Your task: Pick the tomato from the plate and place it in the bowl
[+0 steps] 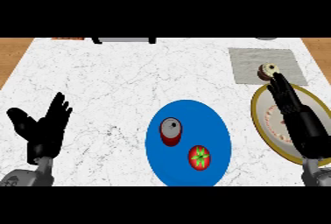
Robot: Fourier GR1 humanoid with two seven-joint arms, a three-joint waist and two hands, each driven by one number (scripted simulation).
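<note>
Tomato (200, 158) lies on the blue plate (194, 118), toward its near edge, green stalk facing up. Beside it on the same plate, further from the robot and a little to the left, sits a small dark red can-like object (170, 131) with a grey top. The bowl (266, 114), cream inside with a yellowish rim, stands to the right of the plate on the white marble counter (116, 78). The right hand (291, 107) hangs over the bowl with its fingers straight, pointing away from the robot, holding nothing. Beyond its fingertips a small round brown and cream object (268, 70) rests on a grey mat (258, 57). The left hand (45, 127) shows at the left, open, fingers up, well apart from the plate.
</note>
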